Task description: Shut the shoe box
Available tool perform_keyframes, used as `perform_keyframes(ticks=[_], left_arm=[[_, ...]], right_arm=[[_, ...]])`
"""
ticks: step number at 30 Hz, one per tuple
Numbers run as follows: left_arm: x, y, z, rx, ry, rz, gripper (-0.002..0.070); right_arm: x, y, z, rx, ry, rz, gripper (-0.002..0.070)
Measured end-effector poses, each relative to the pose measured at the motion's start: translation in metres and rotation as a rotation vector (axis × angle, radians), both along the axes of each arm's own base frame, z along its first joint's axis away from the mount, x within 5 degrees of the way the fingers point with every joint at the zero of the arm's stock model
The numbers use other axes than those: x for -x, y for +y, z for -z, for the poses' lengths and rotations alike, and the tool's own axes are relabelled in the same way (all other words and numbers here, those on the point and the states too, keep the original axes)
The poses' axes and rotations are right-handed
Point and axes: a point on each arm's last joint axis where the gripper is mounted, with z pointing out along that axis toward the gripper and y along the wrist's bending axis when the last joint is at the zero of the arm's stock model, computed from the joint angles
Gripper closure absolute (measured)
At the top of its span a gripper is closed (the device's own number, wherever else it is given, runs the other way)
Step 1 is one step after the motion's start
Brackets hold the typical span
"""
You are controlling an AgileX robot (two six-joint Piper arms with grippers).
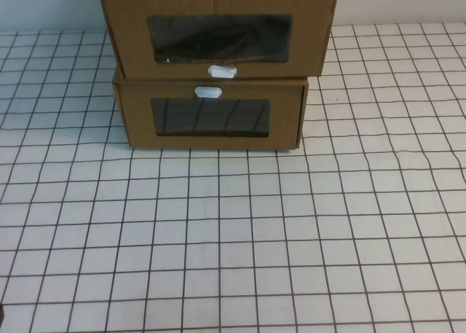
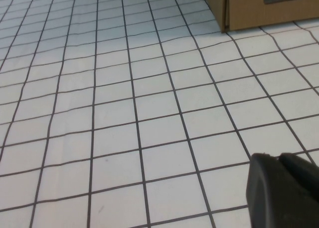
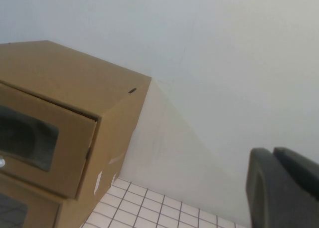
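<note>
The shoe box [image 1: 218, 34] is brown cardboard with a dark window and a white pull tab [image 1: 222, 71] below it. It sits on top of a similar box at the back of the table. Its drawer [image 3: 45, 143] is about flush with its shell [image 3: 75, 83]. My left gripper [image 2: 276, 158] is shut and empty, low over the table and well short of the boxes. My right gripper [image 3: 273, 152] is shut and empty, raised to the right of the shoe box. Neither gripper shows in the high view.
The lower cardboard box [image 1: 211, 118] has its white tab [image 1: 207, 92] above its window; its corner also shows in the left wrist view [image 2: 259, 8]. A white gridded cloth [image 1: 233, 238] covers the table. A pale wall [image 3: 224, 63] stands behind the boxes.
</note>
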Motion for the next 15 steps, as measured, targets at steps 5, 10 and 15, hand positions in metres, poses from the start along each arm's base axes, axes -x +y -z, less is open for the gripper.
perform_keyframes(ticks=[5, 10, 15], left_arm=[[0.000, 0.000, 0.000, 0.000, 0.002, 0.000, 0.0677], [0.000, 0.000, 0.000, 0.000, 0.002, 0.000, 0.0677], [0.000, 0.000, 0.000, 0.000, 0.000, 0.000, 0.0678]], right_arm=[[0.000, 0.000, 0.000, 0.000, 0.000, 0.000, 0.0690], [0.000, 0.000, 0.004, 0.006, 0.008, 0.000, 0.0689], [0.012, -0.006, 0.013, -0.055, -0.002, -0.028, 0.0689]])
